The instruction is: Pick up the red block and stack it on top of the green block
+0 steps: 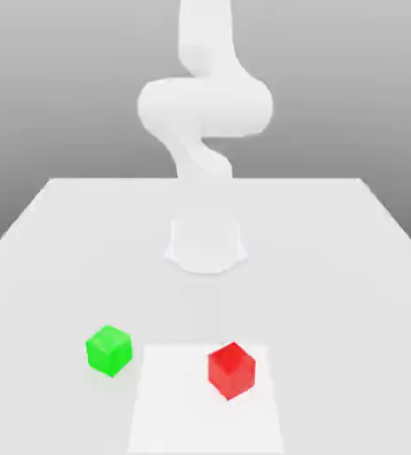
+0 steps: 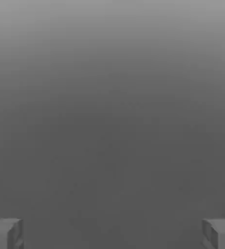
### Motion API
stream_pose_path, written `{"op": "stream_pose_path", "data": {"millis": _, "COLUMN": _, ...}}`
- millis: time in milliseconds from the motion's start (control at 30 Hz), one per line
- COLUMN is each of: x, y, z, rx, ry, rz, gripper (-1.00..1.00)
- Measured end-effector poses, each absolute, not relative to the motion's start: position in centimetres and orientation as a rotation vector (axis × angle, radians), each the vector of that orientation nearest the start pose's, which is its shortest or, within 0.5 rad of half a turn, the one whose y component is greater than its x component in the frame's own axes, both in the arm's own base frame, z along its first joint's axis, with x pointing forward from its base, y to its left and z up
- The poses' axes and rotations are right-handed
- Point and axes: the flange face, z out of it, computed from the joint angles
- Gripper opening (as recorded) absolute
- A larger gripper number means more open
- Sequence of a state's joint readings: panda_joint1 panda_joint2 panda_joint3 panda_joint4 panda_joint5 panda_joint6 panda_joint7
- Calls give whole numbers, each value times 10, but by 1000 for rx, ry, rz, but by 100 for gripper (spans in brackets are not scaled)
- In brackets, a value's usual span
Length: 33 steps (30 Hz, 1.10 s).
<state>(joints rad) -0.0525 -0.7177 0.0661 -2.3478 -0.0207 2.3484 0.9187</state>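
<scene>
The red block [image 1: 231,370] sits on the white table [image 1: 334,267] near its front edge, a little to the exterior view's right of centre. The green block [image 1: 108,350] rests on the table to the exterior view's left of the red one, about a block's width or two away, not touching it. In the hand view my gripper [image 2: 112,233] is open, its grey fingertips [image 2: 7,233] far apart with nothing between them, facing a plain grey backdrop. Neither block is held.
My white arm [image 1: 205,107] rises from its round base [image 1: 205,244] at the table's middle and bends upward out of the picture. A paler rectangular patch [image 1: 182,418] marks the table's front centre, under the red block.
</scene>
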Motion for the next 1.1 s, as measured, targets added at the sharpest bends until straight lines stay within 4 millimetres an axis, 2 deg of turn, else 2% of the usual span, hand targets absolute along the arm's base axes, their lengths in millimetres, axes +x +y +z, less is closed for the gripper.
{"op": "stream_pose_path", "data": {"millis": 133, "x": 424, "y": 24, "z": 568, "rx": -2455, "ry": 1440, "rz": -806, "gripper": 0}}
{"op": "stream_pose_path", "data": {"millis": 300, "x": 448, "y": 24, "z": 451, "rx": -2405, "ry": 1742, "rz": -607, "gripper": 0}}
{"op": "stream_pose_path", "data": {"millis": 467, "x": 440, "y": 23, "z": 341, "rx": -2298, "ry": 2026, "rz": -383, "gripper": 0}}
{"op": "stream_pose_path", "data": {"millis": 633, "x": 408, "y": 31, "z": 250, "rx": -2138, "ry": 2276, "rz": -138, "gripper": 0}}
{"op": "stream_pose_path", "data": {"millis": 733, "x": 388, "y": 42, "z": 214, "rx": -2055, "ry": 2369, "rz": -23, "gripper": 0}}
{"op": "stream_pose_path", "data": {"millis": 1100, "x": 386, "y": 39, "z": 150, "rx": -2019, "ry": 2401, "rz": -2, "gripper": 0}}
